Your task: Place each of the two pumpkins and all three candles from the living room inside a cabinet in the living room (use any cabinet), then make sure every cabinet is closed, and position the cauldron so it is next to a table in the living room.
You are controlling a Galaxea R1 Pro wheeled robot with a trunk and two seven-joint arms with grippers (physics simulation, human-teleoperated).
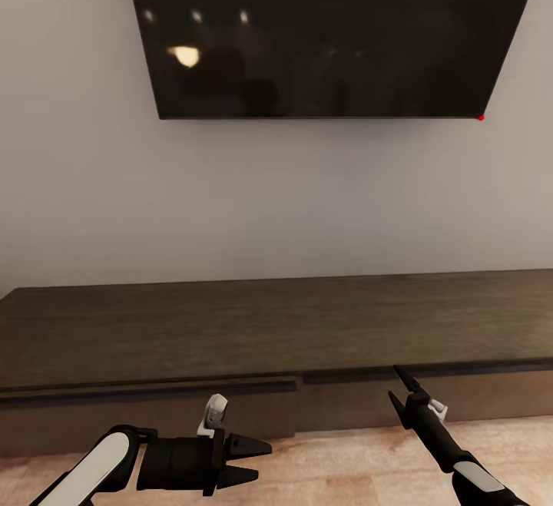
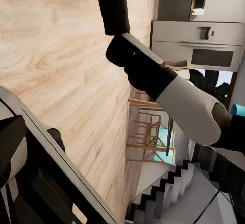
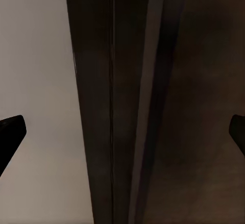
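From the head camera, the long dark cabinet (image 1: pixel 276 329) stretches beneath a wall-mounted television (image 1: pixel 330 30), fronts apparently shut (contents unseen), the empty left gripper (image 1: pixel 253 460) spread beside it. The right wrist camera shows the right gripper (image 3: pixel 122 137) parted and empty against the cabinet's top lip. The handleless panels look rigid and likely need taking by that lip.

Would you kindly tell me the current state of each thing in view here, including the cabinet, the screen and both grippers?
cabinet: left front panel stands slightly proud of the right one, top bare.
television: dark, off, wall-mounted above the cabinet.
left gripper: open, holding nothing, low over the wooden floor.
right gripper: open, holding nothing, fingers near the cabinet's top front edge.
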